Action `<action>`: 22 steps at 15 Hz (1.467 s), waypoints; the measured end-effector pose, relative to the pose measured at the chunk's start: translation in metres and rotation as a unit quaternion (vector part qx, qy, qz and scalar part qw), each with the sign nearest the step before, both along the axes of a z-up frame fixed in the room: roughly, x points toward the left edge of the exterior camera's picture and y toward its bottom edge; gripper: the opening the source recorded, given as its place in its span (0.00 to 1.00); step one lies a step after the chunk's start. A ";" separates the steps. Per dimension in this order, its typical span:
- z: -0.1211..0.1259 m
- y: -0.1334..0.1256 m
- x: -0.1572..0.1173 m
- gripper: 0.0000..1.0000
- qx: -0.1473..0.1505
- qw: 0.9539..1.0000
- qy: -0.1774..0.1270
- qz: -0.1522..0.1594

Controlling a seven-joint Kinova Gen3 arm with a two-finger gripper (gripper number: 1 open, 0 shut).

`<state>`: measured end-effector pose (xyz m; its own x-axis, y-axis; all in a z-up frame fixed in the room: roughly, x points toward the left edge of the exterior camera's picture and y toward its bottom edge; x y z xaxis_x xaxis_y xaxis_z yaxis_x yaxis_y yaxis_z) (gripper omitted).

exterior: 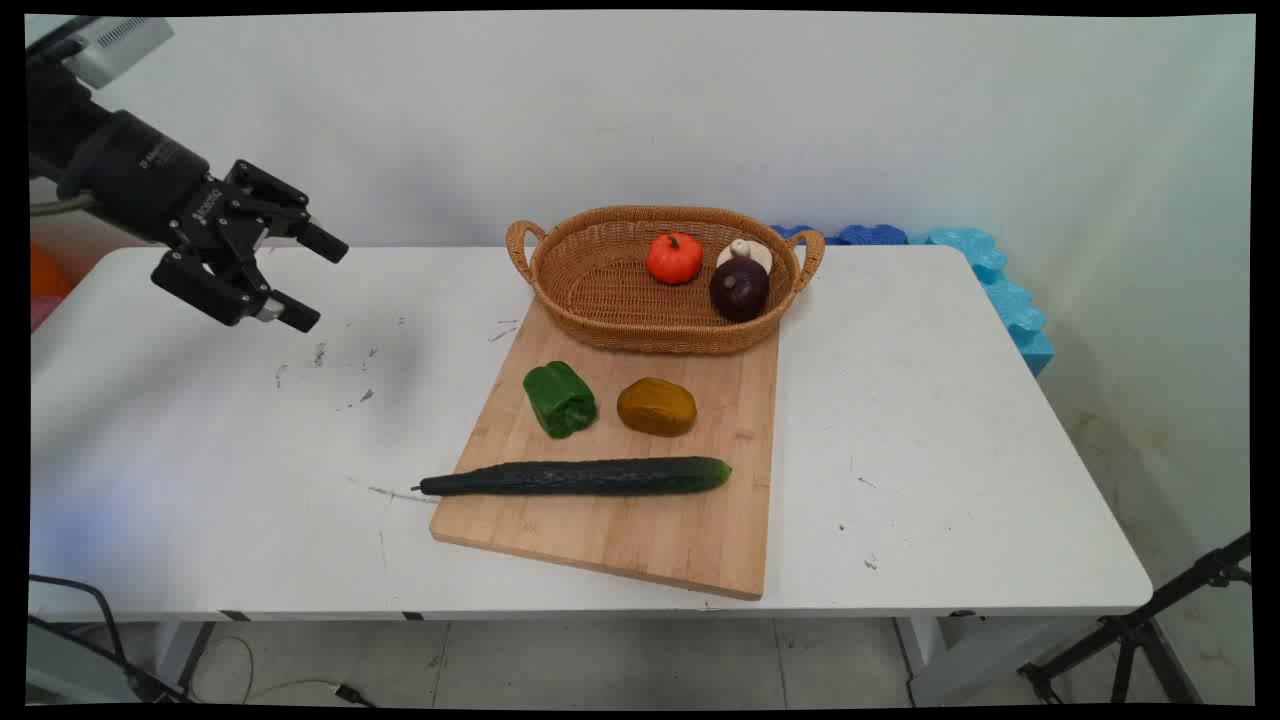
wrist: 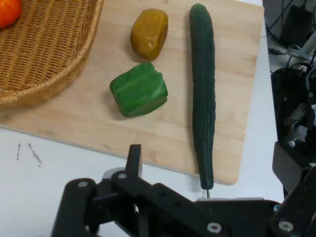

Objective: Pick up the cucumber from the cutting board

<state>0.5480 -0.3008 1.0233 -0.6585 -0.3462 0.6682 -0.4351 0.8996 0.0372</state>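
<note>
Three vegetables lie on the cutting board (exterior: 640, 520) from where I sit: a cucumber (exterior: 575, 477), a green pepper (exterior: 560, 399) and a brownish potato (exterior: 656, 406). My gripper (exterior: 318, 282) hangs above the table's (exterior: 200, 450) left part, well apart from the board, its fingers spread with nothing between them, pointing toward the picture's right. Everything lies to the right of it in the main view. The cucumber's long axis runs left to right along the board's near side, its thin stem end sticking past the board's left edge toward my gripper's side. The pepper sits beyond it, the potato just right of the pepper. Farther back, a wicker basket (exterior: 600, 300) overlaps the board's far edge, holding a small orange pumpkin (exterior: 674, 257), a dark purple fruit (exterior: 740, 288) and a pale mushroom (exterior: 745, 252).
</note>
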 end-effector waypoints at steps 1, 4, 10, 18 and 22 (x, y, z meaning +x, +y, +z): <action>-0.001 0.000 0.000 1.00 0.000 1.000 -0.001 0.002; -0.002 -0.005 -0.002 1.00 0.003 1.000 -0.004 0.007; 0.011 -0.026 -0.030 1.00 0.006 1.000 -0.006 0.021; 0.006 -0.046 -0.106 1.00 0.015 0.999 -0.028 0.031; -0.018 -0.054 -0.143 1.00 0.021 0.998 -0.047 0.031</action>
<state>0.4053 -0.3551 1.0058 -0.6945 -0.4142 0.5884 -0.4930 0.8695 0.0301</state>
